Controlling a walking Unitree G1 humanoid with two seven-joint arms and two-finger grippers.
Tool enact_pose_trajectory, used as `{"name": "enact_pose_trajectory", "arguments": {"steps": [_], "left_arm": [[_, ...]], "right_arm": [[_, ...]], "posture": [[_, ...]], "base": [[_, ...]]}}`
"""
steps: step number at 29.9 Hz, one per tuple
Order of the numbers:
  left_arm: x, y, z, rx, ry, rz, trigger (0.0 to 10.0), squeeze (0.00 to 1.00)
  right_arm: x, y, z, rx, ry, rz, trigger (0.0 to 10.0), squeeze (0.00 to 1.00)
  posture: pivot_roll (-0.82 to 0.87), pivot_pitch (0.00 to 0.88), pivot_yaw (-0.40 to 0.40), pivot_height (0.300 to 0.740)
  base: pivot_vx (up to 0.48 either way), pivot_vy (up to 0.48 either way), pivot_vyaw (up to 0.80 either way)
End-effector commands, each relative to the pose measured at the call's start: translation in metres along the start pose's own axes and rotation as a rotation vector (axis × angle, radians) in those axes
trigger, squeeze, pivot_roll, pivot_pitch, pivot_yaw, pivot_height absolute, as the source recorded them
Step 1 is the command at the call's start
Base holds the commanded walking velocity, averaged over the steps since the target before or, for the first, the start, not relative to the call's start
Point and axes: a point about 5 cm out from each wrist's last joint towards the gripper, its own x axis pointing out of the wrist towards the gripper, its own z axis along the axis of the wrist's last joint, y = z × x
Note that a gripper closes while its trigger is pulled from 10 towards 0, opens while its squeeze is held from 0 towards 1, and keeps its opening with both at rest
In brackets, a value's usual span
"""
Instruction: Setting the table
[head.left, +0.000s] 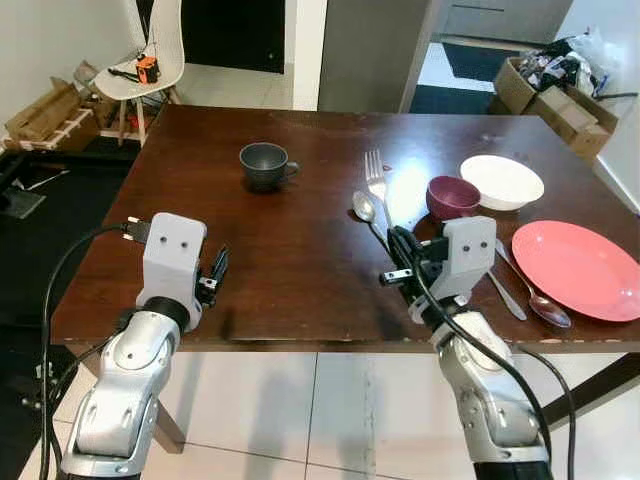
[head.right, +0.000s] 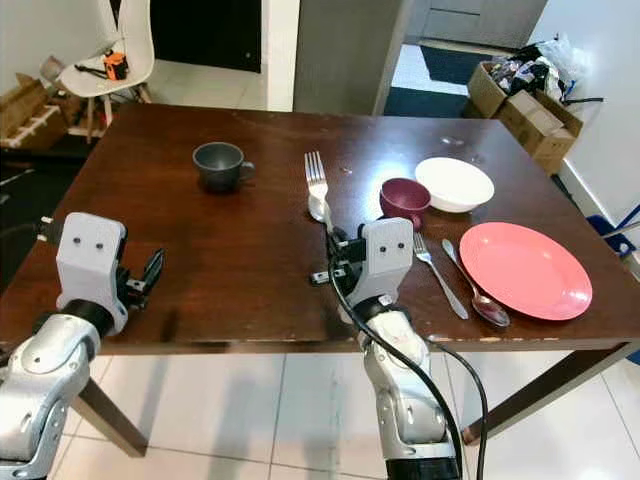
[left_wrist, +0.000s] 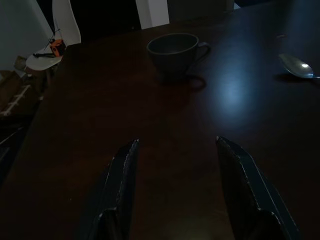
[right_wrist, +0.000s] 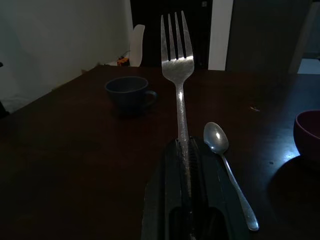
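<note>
**Fork gripped, held over the bench**

Right gripper (head.left: 400, 262) fingers clamped on the handle of a silver fork (right_wrist: 178, 60). 4 tines, polished, glare on the neck, pointing away from the robot, raised above the dark wood bench (head.left: 290, 250). Spoon (right_wrist: 220, 145) lies on the bench just beside it. Grey cup (head.left: 265, 165) further back; maroon bowl (head.left: 452, 196), white bowl (head.left: 502, 181), pink plate (head.left: 578, 268) to the right. Left gripper (left_wrist: 177, 187) fingers spread, nothing held, near the bench's front edge.
</note>
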Motion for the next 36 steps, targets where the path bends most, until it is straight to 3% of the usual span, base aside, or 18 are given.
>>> {"name": "enact_pose_trajectory", "arguments": {"steps": [1, 22, 36], "left_arm": [[0.002, -0.003, -0.004, 0.002, 0.009, 0.0, 10.0, 0.0], [0.006, -0.01, -0.006, -0.013, -0.007, -0.005, 10.0, 0.0], [0.009, -0.018, -0.005, -0.019, -0.015, -0.017, 10.0, 0.0]], "right_arm": [[-0.002, 0.0, -0.006, -0.003, 0.025, -0.007, 10.0, 0.0], [0.003, 0.001, -0.006, 0.004, 0.031, -0.01, 10.0, 0.0], [0.004, 0.001, -0.008, 0.018, 0.038, -0.011, 10.0, 0.0]], "posture": [[-0.01, 0.027, 0.031, 0.74], [-0.01, 0.014, 0.022, 0.74], [-0.01, 0.013, 0.019, 0.74]], "base": [[0.0, 0.0, 0.0], [0.0, 0.0, 0.0], [0.0, 0.0, -0.8]]}}
